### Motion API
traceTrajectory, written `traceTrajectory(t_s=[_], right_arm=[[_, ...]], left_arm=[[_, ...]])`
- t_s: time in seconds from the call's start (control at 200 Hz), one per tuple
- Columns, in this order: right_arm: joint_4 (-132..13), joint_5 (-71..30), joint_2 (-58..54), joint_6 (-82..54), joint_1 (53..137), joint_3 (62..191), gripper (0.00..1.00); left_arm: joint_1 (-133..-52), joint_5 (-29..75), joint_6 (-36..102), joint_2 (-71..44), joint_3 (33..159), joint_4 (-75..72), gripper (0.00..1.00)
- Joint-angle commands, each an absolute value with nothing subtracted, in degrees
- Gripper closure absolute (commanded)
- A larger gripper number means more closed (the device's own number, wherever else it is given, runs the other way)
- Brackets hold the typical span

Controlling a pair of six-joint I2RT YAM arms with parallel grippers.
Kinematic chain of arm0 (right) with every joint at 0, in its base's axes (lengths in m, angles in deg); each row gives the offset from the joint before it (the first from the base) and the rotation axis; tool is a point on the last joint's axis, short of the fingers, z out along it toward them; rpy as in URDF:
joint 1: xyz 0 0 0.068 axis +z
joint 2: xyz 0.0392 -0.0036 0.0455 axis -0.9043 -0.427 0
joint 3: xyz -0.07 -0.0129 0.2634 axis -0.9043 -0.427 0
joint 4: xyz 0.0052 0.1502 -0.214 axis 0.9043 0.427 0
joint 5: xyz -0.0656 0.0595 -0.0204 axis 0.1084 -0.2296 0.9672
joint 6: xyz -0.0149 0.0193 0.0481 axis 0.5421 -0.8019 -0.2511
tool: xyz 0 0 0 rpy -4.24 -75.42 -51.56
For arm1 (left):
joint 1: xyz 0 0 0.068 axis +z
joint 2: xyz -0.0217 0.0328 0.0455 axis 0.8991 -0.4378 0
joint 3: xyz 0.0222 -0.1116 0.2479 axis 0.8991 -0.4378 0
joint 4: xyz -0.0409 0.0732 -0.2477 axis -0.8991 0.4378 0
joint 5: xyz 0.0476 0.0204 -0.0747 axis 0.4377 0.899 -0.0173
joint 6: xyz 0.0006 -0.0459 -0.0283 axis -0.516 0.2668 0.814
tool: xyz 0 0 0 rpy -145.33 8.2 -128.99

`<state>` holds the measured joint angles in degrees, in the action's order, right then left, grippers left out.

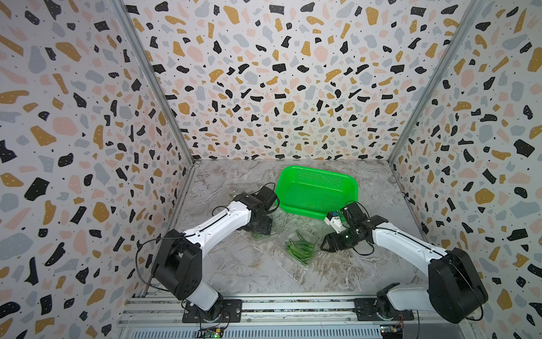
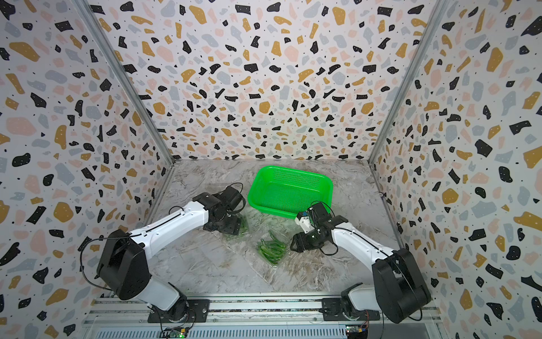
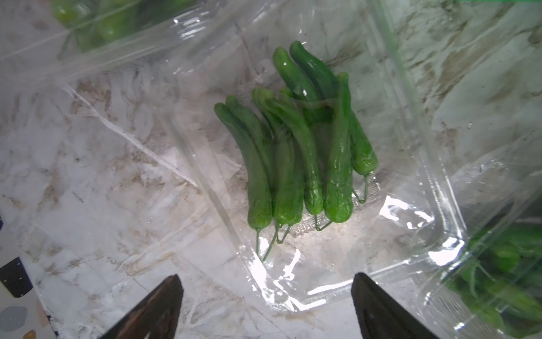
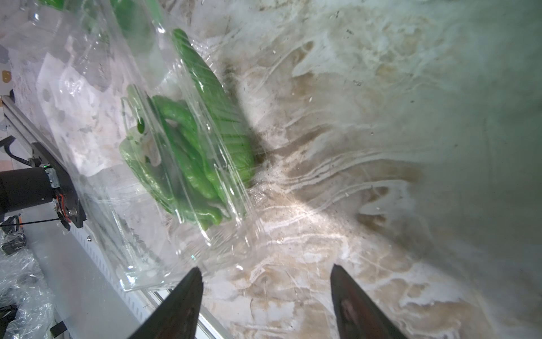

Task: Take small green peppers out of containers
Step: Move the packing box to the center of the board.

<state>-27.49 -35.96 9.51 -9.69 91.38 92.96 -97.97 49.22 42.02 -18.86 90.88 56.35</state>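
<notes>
The aluminium rail point(image 1: 293, 305) lies nearest in both top views, and both arms reach forward from it over the marble tabletop point(image 1: 249, 273). The right tool point(image 4: 267, 273) hangs low, its fingers spread wide with nothing between them, just beside the middle container point(image 4: 140, 264). It comes at the clear shell from the side, probably to catch the plastic edge rather than the small green peppers point(image 4: 187, 164) packed inside.

Further out, the left tool point(image 3: 265, 281) points down over a second container point(image 3: 396, 234). It too is wide open and holds nothing. The peppers in that container lie side by side with their stems towards the fingertips, which suits a pinch across the bunch or a press to steady the shell. I cannot tell whether the lid is folded fully back.

Farthest off, the green basket point(image 1: 311, 193) sits empty within reach of both arms and is likely where the peppers will go. No pepper is out of its container yet.
</notes>
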Motion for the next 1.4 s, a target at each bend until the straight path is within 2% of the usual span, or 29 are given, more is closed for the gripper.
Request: traceTrajectory(t_s=[0.0,0.471,0.666,0.851,0.976,0.996,1.397], right_arm=[[-26.7,-34.9,10.3,-9.5,91.7,93.4,0.30],[-27.1,-35.2,12.6,-11.9,92.9,92.4,0.29],[-26.6,-36.5,13.2,-12.7,92.9,92.6,0.28],[-26.0,-36.8,12.1,-12.4,92.9,94.6,0.27],[-26.0,-36.9,10.6,-11.8,93.0,96.7,0.27],[-26.0,-36.9,10.3,-11.7,92.9,96.9,0.27],[-25.4,-35.4,8.0,-10.8,92.9,100.9,0.26]], left_arm=[[-98.1,54.3,44.0,-16.9,89.6,58.6,0.09],[-95.4,56.3,45.8,-12.6,87.8,60.4,0.08],[-90.8,47.2,44.7,-9.8,87.3,59.3,0.08],[-90.1,42.0,44.2,-8.8,90.3,59.5,0.06],[-90.1,39.0,44.4,-9.9,93.6,59.5,0.04],[-90.1,38.7,44.6,-10.1,94.1,59.6,0.00],[-91.5,37.5,44.8,-22.7,104.5,59.8,0.01]])
